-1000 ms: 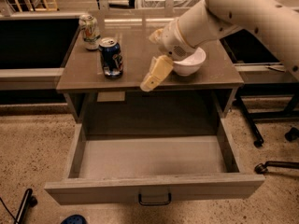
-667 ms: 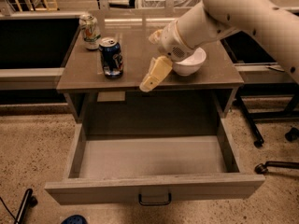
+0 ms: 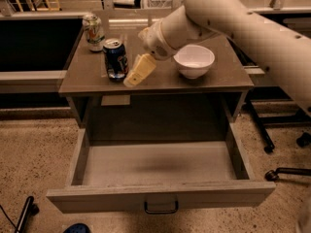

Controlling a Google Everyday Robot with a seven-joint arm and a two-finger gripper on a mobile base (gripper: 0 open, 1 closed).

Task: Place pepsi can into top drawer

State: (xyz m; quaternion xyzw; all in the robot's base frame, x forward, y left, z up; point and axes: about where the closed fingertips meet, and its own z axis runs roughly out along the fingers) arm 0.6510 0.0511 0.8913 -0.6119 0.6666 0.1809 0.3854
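The pepsi can [image 3: 115, 58], dark blue with a silver top, stands upright on the left part of the cabinet top [image 3: 160, 84]. My gripper [image 3: 133, 79], with pale yellow fingers, hangs just right of the can, close to its side, low over the cabinet top. It holds nothing that I can see. The top drawer [image 3: 158, 166] is pulled wide out below, its pale grey inside bare, with a dark handle [image 3: 160, 208] on its front panel.
A pale green-white can [image 3: 93, 31] stands at the back left corner of the cabinet top. A white bowl [image 3: 194, 60] sits right of my gripper, under my arm [image 3: 228, 18]. Chair legs and casters [image 3: 272, 147] stand on the floor at the right.
My gripper has moved left across the cabinet top, away from the white bowl and up beside the pepsi can. The cans, bowl and drawer have not moved.
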